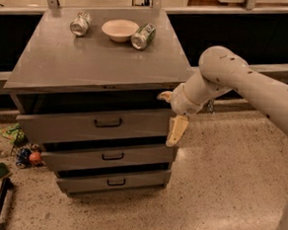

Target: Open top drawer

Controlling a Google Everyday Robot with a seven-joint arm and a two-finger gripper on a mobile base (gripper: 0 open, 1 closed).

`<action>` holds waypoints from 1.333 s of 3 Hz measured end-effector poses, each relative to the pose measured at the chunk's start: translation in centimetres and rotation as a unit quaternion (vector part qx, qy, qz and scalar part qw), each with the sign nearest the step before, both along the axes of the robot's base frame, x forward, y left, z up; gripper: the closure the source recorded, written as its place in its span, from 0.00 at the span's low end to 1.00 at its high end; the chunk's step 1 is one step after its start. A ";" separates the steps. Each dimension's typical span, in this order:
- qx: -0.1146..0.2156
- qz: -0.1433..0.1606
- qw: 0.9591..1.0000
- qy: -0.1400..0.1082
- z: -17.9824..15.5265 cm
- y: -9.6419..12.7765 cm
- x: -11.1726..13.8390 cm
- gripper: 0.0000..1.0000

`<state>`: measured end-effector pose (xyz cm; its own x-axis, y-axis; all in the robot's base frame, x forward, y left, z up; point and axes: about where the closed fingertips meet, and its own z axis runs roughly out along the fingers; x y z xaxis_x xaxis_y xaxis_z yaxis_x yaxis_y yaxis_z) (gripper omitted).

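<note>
The top drawer is the tallest grey front of the cabinet, with a small dark bail handle at its centre. It stands slightly out, with a dark gap above it. Two shallower drawers sit below it. My gripper is at the drawer's right end, by the cabinet's front right corner. It is open and empty, with one finger pointing left under the cabinet top and the other hanging down in front of the drawer's right edge. The gripper is well to the right of the handle.
On the cabinet top at the back are a white bowl and two cans lying down. Small clutter lies on the floor to the cabinet's left. A dark counter runs along the back. Speckled floor is to the right.
</note>
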<state>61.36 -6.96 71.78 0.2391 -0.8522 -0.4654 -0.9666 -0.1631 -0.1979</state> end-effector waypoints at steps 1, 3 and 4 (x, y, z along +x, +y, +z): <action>0.006 0.004 1.000 0.022 -2.0 0.6 1.4 0.00; 0.013 0.009 0.998 0.054 -4.9 1.2 2.2 0.43; 0.014 0.010 0.998 0.056 -4.8 1.2 2.0 0.66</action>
<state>63.38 -5.74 66.98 0.2004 -0.8341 -0.5140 -0.9796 -0.1776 -0.0937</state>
